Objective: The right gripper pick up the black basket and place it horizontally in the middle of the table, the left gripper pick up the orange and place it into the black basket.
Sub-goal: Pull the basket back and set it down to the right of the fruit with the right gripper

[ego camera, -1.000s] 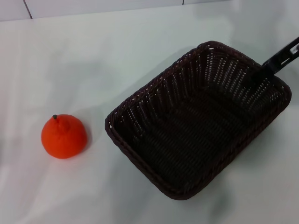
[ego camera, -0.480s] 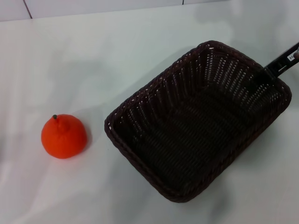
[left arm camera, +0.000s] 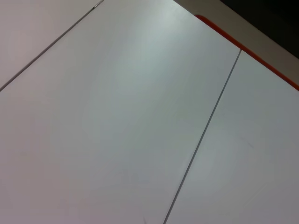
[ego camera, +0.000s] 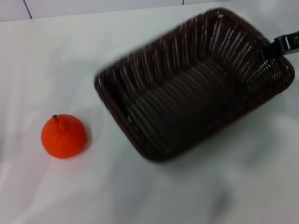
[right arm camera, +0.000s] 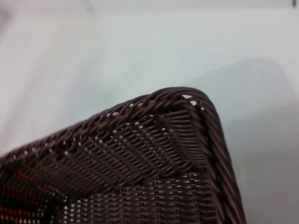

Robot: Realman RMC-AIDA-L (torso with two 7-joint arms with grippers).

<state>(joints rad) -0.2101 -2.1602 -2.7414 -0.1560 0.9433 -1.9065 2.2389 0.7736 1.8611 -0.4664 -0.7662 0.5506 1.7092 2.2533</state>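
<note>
Overhead, glossy white table (ego camera: 140,196) bears orange (ego camera: 64,136), black basket (ego camera: 187,88).

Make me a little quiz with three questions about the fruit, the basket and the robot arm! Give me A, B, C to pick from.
1. Where is the orange?
A. inside the black basket
B. on the table, to the robot's left of the basket
C. held by an end effector

2. How many fruits can you see?
A. one
B. two
C. three

3. What is at the black basket now?
A. a lid covers it
B. it is upside down
C. the right end effector is at its far right rim, and the basket has nothing in it

Answers:
1. B, since the orange sits on the white table, apart from the basket.
2. A, since only one orange shows in the head view.
3. C, since the black arm meets the rim at the right, and only bare weave shows inside.
</note>
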